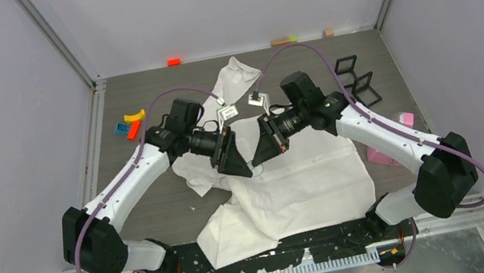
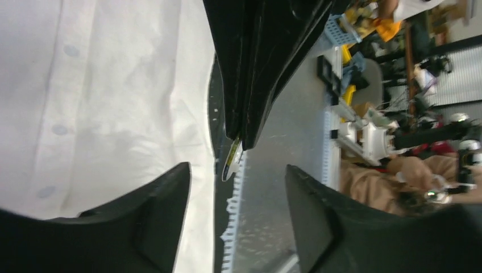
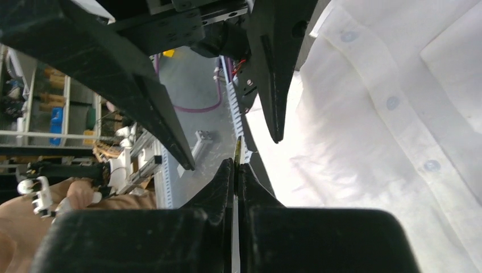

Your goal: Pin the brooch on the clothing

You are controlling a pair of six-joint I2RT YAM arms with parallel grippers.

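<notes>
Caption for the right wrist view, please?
Right fingers shut on a thin brooch, held edge-on between the open left fingers, white shirt alongside.

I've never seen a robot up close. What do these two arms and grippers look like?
Both the left arm and right arm have smooth white links joined by chunky black joints. A purple cable loops along each, with a small white tag near the wrist. The left gripper and right gripper are black, each with two wedge-shaped fingers tapering to a point.
</notes>
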